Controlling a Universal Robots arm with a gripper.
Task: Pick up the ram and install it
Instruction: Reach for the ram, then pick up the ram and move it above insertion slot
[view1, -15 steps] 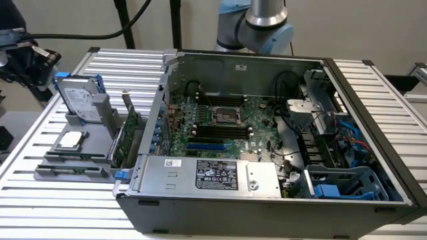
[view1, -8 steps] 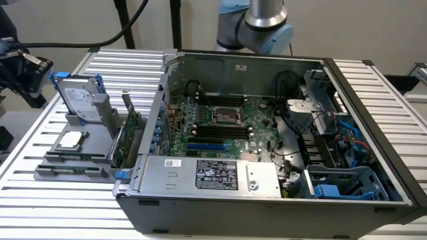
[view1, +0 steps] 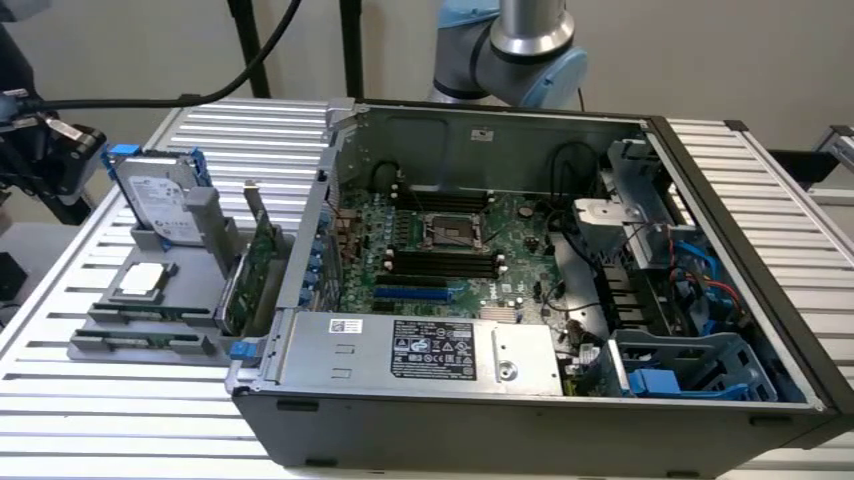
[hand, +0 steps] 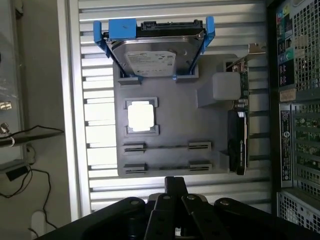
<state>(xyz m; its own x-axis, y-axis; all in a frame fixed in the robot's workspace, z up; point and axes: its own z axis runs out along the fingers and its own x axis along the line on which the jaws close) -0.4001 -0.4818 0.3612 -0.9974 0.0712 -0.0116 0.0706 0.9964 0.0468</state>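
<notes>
My gripper (hand: 175, 186) hangs high above the grey holder tray (hand: 175, 115), its fingers drawn together at the middle with nothing visible between them. In the exterior view the wrist (view1: 47, 150) is at the left edge, above and left of the tray (view1: 100, 345). I cannot make out the ram. The tray's two narrow slots (hand: 167, 146) each show just a thin dark line between their end clips. The motherboard's black memory slots (view1: 441, 262) lie in the open case, above and below the processor socket (view1: 447, 232).
On the tray stand a hard drive in a blue carrier (hand: 155, 52), a square silver processor (hand: 141, 115) and a green expansion card (hand: 239, 135) on edge next to the case wall. The open computer case (view1: 534, 400) takes up the slatted table's middle, and cables hang at the far left.
</notes>
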